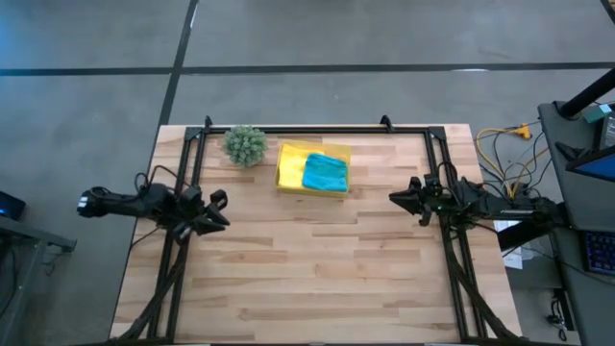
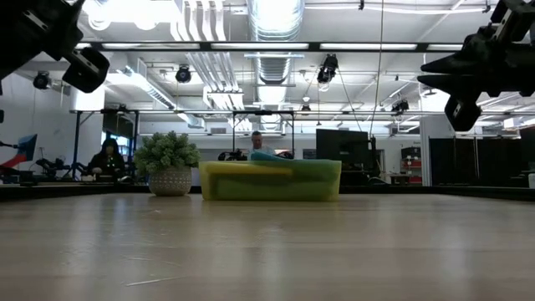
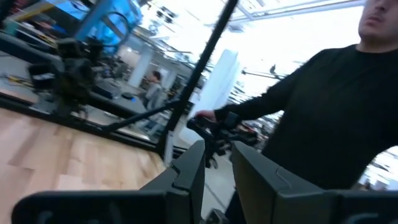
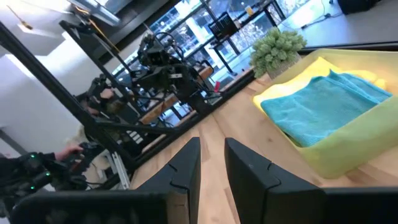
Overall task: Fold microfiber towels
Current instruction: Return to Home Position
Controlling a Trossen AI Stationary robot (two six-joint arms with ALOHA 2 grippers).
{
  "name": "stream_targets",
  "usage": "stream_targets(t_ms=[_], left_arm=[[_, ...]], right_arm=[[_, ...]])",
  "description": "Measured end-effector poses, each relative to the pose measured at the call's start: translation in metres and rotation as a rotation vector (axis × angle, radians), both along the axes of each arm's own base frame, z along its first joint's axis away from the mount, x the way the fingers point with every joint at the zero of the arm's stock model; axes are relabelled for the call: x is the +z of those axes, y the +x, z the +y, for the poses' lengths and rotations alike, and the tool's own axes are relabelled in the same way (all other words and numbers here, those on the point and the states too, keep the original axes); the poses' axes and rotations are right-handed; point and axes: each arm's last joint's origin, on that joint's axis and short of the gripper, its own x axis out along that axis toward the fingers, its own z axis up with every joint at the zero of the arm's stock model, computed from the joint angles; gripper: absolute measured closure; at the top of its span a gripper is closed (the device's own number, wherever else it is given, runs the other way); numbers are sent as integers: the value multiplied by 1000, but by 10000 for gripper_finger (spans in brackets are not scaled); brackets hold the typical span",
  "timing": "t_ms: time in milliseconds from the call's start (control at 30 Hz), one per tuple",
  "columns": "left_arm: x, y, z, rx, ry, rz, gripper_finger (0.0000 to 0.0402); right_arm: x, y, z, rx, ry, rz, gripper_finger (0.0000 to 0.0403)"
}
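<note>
Folded teal microfiber towel (image 1: 325, 173) lies in rectangular yellow plastic tray (image 1: 290, 165), rear centre, between both arms; left gripper (image 1: 223, 210) and right gripper (image 1: 396, 200) stand clear, fingers narrowly parted, empty

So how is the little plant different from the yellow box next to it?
The plant is round, green and spiky; the box is a yellow rectangle. The plant sits in a small pot, while the box holds a folded blue towel. The box is wider than the plant. Both stand side by side at the table's far edge, away from the left gripper and right gripper.
</note>
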Motion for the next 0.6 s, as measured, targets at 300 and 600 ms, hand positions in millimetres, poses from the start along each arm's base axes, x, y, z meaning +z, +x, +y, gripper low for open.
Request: stream_targets(t_ms=[300,600], left_arm=[[1,1,4,47,-1,-5,334],[-1,2,4,47,1,13,334]], right_arm=[[0,0,0,0,0,-4,335],[0,0,0,0,0,-3,335]])
